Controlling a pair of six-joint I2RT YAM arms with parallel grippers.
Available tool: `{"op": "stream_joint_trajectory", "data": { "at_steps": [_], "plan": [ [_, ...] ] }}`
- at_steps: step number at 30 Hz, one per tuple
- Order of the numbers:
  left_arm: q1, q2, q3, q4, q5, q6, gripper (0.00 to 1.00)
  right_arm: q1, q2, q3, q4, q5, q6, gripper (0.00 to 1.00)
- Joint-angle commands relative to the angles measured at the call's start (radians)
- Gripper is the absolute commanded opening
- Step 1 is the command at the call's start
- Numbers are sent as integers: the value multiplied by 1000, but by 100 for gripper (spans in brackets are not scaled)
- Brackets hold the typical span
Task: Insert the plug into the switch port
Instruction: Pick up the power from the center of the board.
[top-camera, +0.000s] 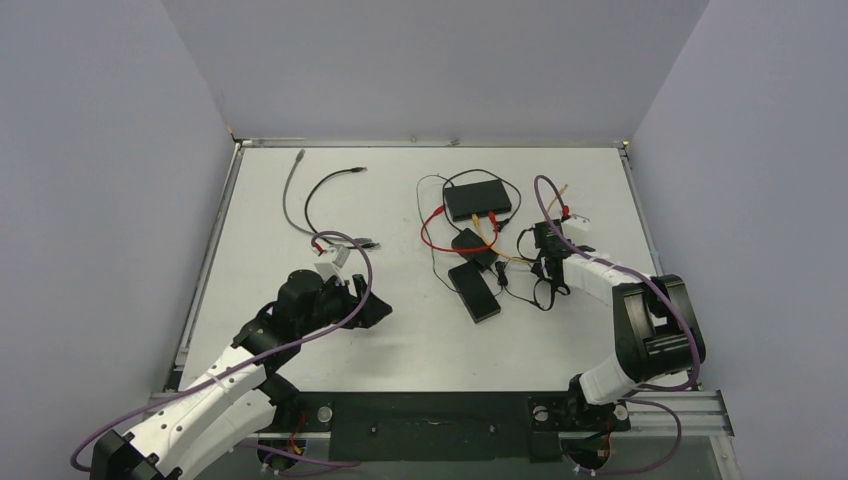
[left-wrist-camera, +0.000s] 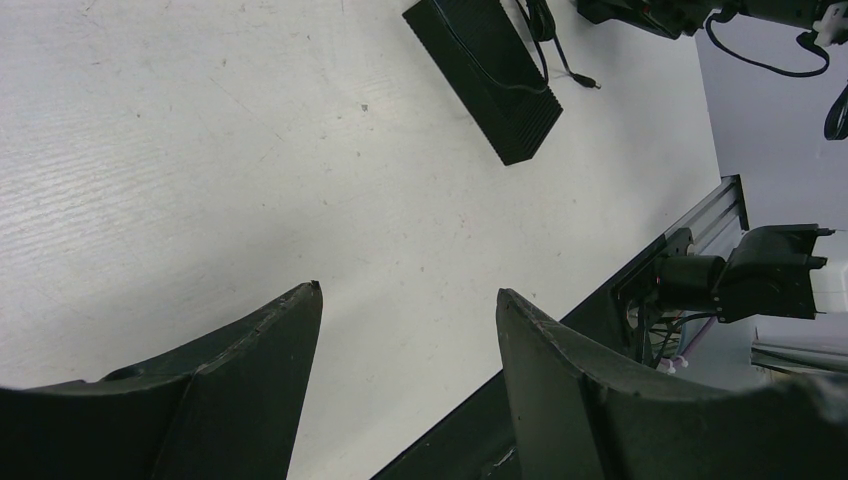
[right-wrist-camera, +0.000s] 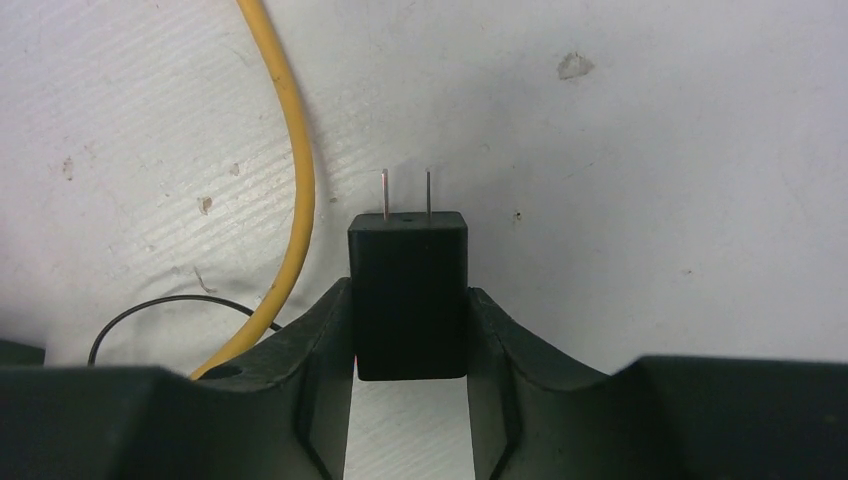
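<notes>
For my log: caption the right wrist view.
Right gripper clamps a black two-pronged power adapter beside a yellow cable.

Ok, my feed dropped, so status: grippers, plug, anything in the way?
Right gripper shut on black two-prong adapter plug. Left gripper open, empty. Switch apart, not yet reached; yellow cable beside plug.

Top view: switch (top-camera: 478, 199) ports too small to tell. Ahead-left of right gripper (right-wrist-camera: 409, 300): yellow cable (right-wrist-camera: 295, 150) cut by top edge, near end hidden behind finger.
</notes>
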Motion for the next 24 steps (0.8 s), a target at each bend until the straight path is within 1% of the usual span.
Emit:
{"op": "stream_joint_trajectory", "data": {
  "at_steps": [1,3,7,11,18,24],
  "plan": [
    [6,1,17,39,8,1,62,-7,-44,13,8,6,-7,0],
    [5,1,18,38,8,1,62,-6,-92,12,-5,21,-13,0],
    [6,3,18,38,8,1,62,13,-246,34,-62,67,-28,0],
    [6,2,18,37,8,1,62,42,-378,82,-128,112,-39,0],
    [6,-2,21,32,9,0,62,112,-507,144,-231,153,-59,0],
    [6,-16,26,23,17,-10,62,198,-598,167,-277,143,-64,0]
  ]
}}
